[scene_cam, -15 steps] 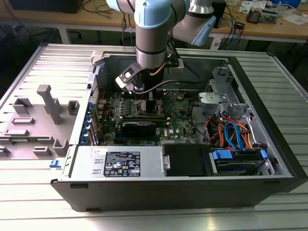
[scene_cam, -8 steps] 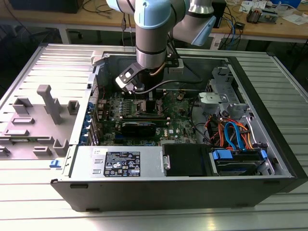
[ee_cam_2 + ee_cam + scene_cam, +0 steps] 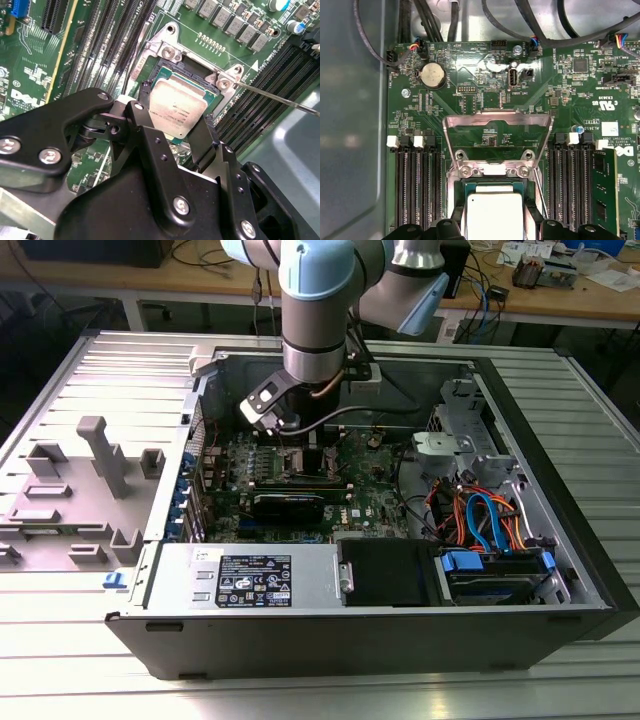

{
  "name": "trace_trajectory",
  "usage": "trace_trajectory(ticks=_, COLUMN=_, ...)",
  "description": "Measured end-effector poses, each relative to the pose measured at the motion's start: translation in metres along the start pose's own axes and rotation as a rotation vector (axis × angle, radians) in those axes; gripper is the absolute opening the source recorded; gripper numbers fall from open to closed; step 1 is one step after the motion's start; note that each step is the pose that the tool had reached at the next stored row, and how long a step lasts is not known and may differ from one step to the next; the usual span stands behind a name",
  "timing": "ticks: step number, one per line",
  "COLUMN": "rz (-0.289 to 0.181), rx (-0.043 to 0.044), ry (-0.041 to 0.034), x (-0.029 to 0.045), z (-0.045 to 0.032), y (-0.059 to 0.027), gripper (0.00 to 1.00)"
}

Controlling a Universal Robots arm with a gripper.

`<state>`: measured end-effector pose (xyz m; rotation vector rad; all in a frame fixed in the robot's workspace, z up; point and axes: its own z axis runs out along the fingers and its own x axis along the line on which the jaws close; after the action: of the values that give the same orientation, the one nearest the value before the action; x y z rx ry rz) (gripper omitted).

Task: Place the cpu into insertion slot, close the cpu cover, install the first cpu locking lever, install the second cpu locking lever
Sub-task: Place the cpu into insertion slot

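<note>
Gripping 1 cpu (image 3: pixel 177 107) w/ jaws clenched on it, over slot (image 3: pixel 172 67); 1 cpu cover (image 3: pixel 497 119) standing open.

The computer case (image 3: pixel 400 630) is lying open on the surface (image 3: pixel 60 660), the motherboard (image 3: pixel 372 468) sitting inside it. The cpu (image 3: pixel 492 215) is sitting at the socket (image 3: pixel 165 50) between two banks of memory slots (image 3: pixel 417 185), the gripper (image 3: pixel 175 125) clasping its opposite edges, the cpu cover (image 3: pixel 495 119) standing open beside it.

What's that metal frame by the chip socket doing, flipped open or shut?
Open. The cpu cover is swung back off the socket; green board shows through its window, and the cpu is uncovered.
</note>
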<state>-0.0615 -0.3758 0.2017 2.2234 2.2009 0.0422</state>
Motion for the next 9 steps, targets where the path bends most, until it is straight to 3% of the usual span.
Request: trace_trajectory(ticks=9, rz=0.002, rx=0.0001, ry=-0.0004, x=0.0006, z=0.0021, y=-0.0003, gripper=0.55)
